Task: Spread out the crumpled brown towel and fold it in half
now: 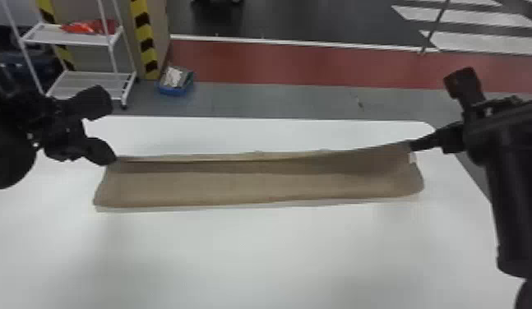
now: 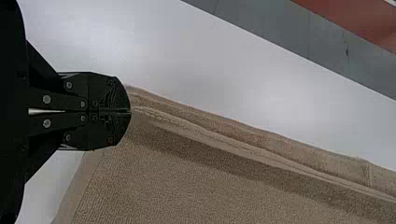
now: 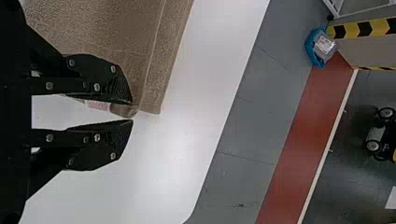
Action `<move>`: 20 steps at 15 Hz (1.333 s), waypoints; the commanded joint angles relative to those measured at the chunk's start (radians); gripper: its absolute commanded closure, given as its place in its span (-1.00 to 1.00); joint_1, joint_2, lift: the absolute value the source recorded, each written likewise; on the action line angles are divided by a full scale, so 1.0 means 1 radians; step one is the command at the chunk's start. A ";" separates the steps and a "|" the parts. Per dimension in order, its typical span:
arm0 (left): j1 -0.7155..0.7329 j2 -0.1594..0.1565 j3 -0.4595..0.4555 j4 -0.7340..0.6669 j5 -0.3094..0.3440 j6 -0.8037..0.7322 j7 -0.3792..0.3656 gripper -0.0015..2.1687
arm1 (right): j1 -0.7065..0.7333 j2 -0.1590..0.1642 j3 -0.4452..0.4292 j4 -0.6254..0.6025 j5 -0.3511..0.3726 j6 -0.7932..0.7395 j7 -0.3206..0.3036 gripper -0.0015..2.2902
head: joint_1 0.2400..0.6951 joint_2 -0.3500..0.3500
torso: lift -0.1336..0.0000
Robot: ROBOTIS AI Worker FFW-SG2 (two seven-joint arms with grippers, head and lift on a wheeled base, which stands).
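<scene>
Brown towel [image 1: 252, 185] in a long, narrow strip

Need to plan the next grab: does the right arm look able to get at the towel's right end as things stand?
Very likely yes: the right claw stands open at that end of the brown towel, a bit of cloth showing between its fingers, and nothing seems to block it.

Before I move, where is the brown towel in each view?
Head view: the brown towel stretches across the picture's middle on the white table.
Left wrist view: it spreads out from the closed left gripper.
Right wrist view: it lies at the open right gripper, a curled bit showing between the fingertips.
Shared landmark: the red floor strip beyond the table.
</scene>
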 commanded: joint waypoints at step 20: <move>0.252 0.048 0.272 -0.213 0.448 -0.027 0.268 -0.89 | 0.073 0.019 -0.128 -0.077 -0.063 0.125 -0.048 -0.63 | 0.99 -0.32 | -0.84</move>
